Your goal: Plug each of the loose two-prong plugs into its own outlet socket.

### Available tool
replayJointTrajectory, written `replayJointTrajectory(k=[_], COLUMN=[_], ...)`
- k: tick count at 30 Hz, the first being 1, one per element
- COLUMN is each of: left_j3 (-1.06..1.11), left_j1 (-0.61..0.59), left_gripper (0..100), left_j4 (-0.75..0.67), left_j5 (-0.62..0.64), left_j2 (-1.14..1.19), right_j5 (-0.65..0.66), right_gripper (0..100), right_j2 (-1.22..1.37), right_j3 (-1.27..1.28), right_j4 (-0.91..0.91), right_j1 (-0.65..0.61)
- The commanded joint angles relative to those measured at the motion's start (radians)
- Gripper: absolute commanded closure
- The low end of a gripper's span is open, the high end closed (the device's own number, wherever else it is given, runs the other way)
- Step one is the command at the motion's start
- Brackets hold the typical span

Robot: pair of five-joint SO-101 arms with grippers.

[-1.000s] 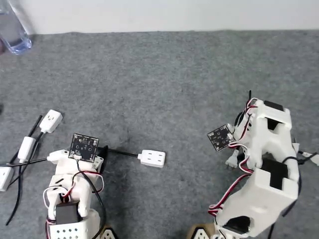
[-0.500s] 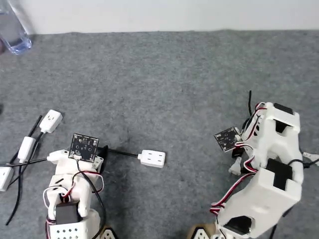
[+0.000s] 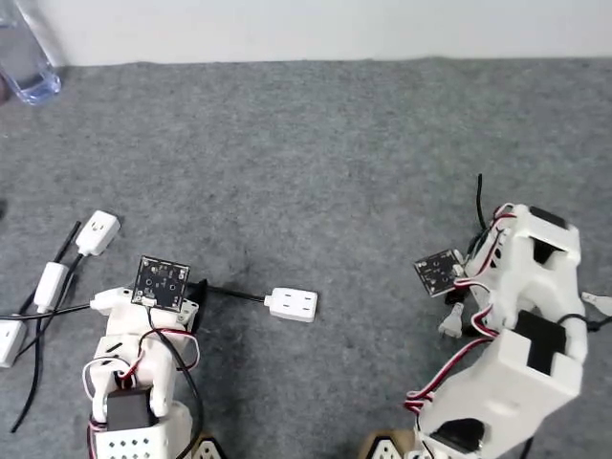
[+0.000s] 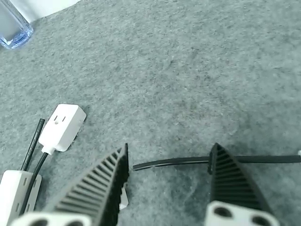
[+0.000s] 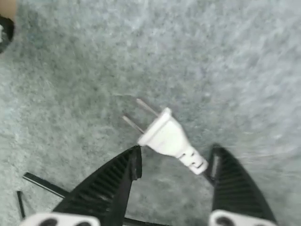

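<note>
My right gripper is spread wide, and the white two-prong plug lies flat on the grey felt table between its jaws. My left gripper is spread too, over a black cable, and a white outlet socket lies near. Behind the table is a white wall.

Your grey carpeted table carried three white outlet sockets lying between eight and nine o'clock, a fourth socket near six, a two-prong plug at four, and a clear bottle at ten.
</note>
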Motion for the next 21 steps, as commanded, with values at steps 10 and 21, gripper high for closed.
replayJointTrajectory(k=[10, 21], left_j3=[-0.004, -0.004], left_j1=[0.002, 0.002], left_gripper=[74, 74], left_j4=[0.006, 0.008], left_j5=[-0.006, -0.006], left_j2=[0.000, 0.000], right_j5=[-0.021, -0.127], right_gripper=[89.8, 92.4], right_j2=[0.025, 0.033], right_j3=[0.084, 0.089], right_j4=[0.087, 0.120], right_j1=[0.065, 0.077])
